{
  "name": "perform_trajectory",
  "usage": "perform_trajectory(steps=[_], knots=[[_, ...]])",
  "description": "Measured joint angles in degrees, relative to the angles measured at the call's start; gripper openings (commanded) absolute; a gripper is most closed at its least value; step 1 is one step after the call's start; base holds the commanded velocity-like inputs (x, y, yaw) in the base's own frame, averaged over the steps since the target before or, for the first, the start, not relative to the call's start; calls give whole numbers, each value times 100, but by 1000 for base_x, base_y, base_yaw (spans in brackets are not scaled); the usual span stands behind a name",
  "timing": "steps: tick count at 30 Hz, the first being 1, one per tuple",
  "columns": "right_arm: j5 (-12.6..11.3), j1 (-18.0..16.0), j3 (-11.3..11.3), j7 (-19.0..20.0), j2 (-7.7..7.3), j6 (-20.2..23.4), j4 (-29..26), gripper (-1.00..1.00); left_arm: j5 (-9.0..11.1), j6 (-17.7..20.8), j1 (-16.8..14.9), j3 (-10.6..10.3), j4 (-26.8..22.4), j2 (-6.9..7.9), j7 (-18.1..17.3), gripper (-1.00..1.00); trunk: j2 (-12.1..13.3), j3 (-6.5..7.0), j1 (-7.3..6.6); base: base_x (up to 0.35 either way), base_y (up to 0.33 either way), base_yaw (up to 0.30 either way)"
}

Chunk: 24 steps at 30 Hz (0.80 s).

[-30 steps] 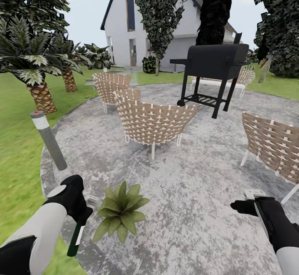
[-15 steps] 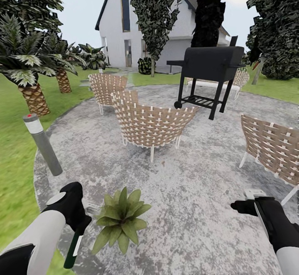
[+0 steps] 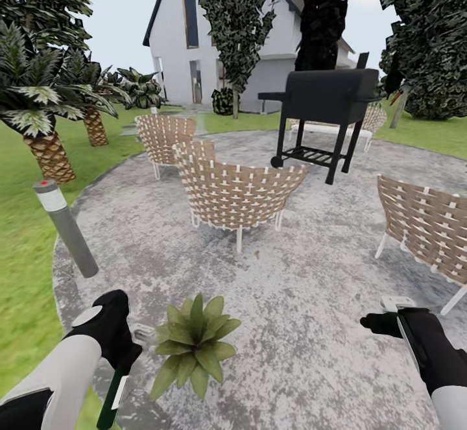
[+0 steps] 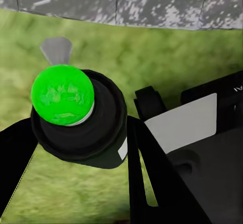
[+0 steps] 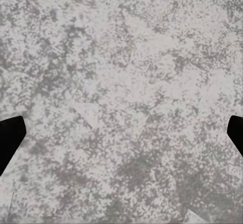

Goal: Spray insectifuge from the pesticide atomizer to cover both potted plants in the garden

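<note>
The left gripper (image 3: pixel 120 352) is clamped on the atomizer (image 3: pixel 111 399), which hangs down from it over the patio's (image 3: pixel 311 287) edge by the lawn (image 3: pixel 26 248). The left wrist view shows the bottle (image 4: pixel 76 117) end-on between the fingers. One plant (image 3: pixel 193 346) sits just beside it on the paving. The right gripper (image 3: pixel 383 320) hovers well apart, its fingers seemingly spread.

Pesticide atomizer (image 3: pixel 111 394) slightly lower, camera shifted.
</note>
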Motion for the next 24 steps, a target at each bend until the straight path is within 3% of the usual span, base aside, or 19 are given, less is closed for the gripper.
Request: perform_trajectory(steps=[10,17,24], knots=[[0,0,0,0,-2,5,0,100,0,0,5,0,-5,0,0,-100,0,0,0,0,287,-34],[-2,1,-1,1,-1,8,-3,100,2,-2,62,-2,7,7,2,-100,0,0,0,0,31,-218],[0,0,0,0,-1,1,0,100,1,0,71,0,-12,0,0,-100,0,0,0,0,80,-27]])
